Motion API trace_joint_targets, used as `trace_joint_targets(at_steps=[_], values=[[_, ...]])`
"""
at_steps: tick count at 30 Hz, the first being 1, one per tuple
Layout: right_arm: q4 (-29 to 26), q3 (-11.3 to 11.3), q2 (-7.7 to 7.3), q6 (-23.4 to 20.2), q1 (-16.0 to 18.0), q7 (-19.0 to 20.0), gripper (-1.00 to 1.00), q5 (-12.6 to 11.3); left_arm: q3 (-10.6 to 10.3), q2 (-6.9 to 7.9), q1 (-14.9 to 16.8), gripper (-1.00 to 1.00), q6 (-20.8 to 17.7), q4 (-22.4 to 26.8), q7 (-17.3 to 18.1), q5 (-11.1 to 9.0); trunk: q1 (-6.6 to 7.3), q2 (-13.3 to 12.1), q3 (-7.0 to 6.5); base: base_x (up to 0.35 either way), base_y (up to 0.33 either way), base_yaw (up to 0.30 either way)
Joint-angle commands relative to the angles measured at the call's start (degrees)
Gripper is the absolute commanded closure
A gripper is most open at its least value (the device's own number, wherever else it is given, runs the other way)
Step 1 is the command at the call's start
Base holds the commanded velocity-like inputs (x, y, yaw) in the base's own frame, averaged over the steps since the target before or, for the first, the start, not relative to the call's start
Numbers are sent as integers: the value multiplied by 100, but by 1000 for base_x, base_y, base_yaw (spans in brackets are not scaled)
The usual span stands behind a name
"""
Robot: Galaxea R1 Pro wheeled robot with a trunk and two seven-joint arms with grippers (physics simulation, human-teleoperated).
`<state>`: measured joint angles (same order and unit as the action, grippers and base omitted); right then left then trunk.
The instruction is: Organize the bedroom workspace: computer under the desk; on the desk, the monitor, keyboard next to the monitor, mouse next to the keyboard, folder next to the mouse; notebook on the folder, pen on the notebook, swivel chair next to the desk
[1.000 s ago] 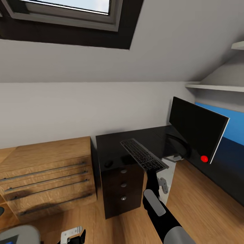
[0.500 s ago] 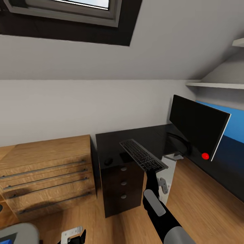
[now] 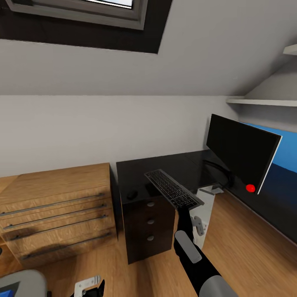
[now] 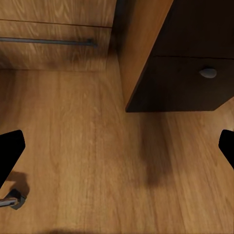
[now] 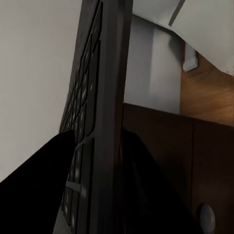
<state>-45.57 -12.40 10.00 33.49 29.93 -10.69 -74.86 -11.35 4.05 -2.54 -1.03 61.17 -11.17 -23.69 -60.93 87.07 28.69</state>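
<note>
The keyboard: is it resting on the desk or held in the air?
Held in the air. The right tool grips the keyboard by one end, its fingers either side, above the desk front edge.

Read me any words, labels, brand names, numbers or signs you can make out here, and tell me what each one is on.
None can be read.
keyboard, held in the right end effector: key legends too small and blurred to read.
monitor: black screen, no text; only a plain red dot at its lower corner.
dark drawer unit and oak drawers: no labels seen.
</note>
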Motion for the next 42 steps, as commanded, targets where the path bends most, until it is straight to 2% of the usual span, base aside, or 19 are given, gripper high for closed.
trace_joint_targets(at_steps=[1, 6, 22, 42], values=[[-5, -9, 0, -5, 4, -33, 100, 7, -23, 8, 1, -100, -13, 11, -45, -45, 0, 3, 5, 0, 0, 0], [-11, -8, 0, -188, 4, -28, 100, 7, -21, 9, 0, -100, -11, 2, -44, -40, 0, 3, 5, 0, 0, 0], [-14, -8, 0, -213, 4, -20, 100, 5, -16, 17, 1, -100, -6, 1, -40, -36, 0, 3, 5, 6, 3, 0], [-14, -10, 0, -212, 4, -20, 100, 7, -25, 17, -1, -100, -2, -26, -35, -26, 0, 3, 5, 313, 10, 0]])
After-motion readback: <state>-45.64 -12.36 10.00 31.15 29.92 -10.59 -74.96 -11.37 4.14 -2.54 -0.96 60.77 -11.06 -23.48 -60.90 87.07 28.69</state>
